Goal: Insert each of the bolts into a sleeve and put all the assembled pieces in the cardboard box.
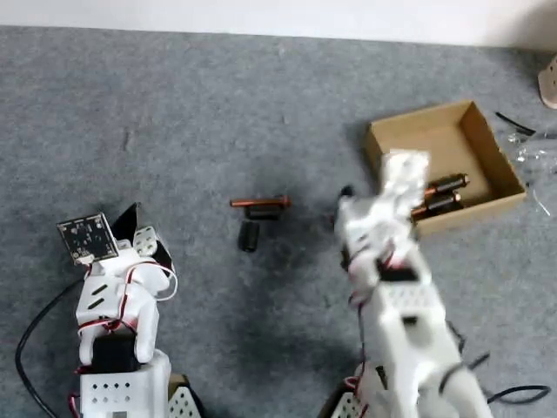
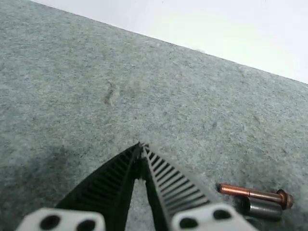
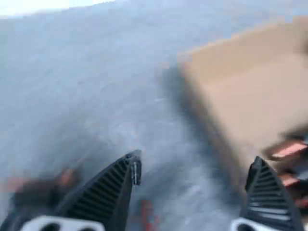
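A copper bolt (image 1: 259,203) lies on the grey carpet mid-table, with a dark sleeve (image 1: 250,235) just in front of it. In the left wrist view the bolt (image 2: 252,194) and the sleeve (image 2: 262,209) lie side by side. My left gripper (image 2: 141,147) is shut and empty, and sits at the lower left (image 1: 132,225), well apart from both. The cardboard box (image 1: 470,131) holds two assembled pieces (image 1: 439,196). My right gripper (image 3: 195,168) is open and empty, hanging over the carpet beside the box's near left corner (image 1: 348,205). The box (image 3: 250,96) and the pieces (image 3: 288,149) are blurred.
Loose black and clear bits (image 1: 522,139) lie right of the box. A black cable (image 1: 35,348) loops by the left arm's base. A pale wall (image 1: 278,13) borders the carpet's far edge.
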You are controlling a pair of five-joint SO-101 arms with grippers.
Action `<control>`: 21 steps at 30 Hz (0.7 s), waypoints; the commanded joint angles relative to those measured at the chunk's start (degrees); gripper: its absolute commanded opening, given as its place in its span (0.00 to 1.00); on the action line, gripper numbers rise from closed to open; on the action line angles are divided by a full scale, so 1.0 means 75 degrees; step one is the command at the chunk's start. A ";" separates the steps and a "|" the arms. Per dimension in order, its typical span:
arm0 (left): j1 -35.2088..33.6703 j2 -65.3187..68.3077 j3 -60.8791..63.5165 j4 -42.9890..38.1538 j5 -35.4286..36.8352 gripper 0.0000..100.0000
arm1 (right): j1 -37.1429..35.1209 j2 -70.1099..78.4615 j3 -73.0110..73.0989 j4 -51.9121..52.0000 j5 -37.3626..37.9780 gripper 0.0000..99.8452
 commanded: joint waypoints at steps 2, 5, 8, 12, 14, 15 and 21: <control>-0.0064 -0.0029 0.0170 -0.0023 -0.0129 0.01 | -0.0862 -0.2092 0.1295 0.0170 0.0750 0.31; -0.0064 -0.0029 0.0170 -0.0023 -0.0129 0.01 | -0.1119 -0.2467 0.1389 0.1319 0.0703 0.31; -0.0064 -0.0029 0.0170 -0.0023 -0.0129 0.01 | -0.1705 -0.2315 0.0533 0.2444 0.0809 0.31; -0.0064 -0.0029 0.0170 -0.0023 -0.0129 0.01 | -0.2467 -0.1272 -0.0873 0.2878 0.0949 0.31; -0.0064 -0.0029 0.0170 -0.0023 -0.0129 0.01 | -0.2667 -0.0287 -0.1647 0.2889 0.0961 0.31; -0.0064 -0.0029 0.0170 -0.0023 -0.0129 0.01 | -0.2749 0.0264 -0.2069 0.2889 0.0996 0.31; -0.0076 -0.0029 0.0170 -0.0023 -0.0129 0.01 | -0.3182 0.3651 -0.4097 0.2901 0.2344 0.31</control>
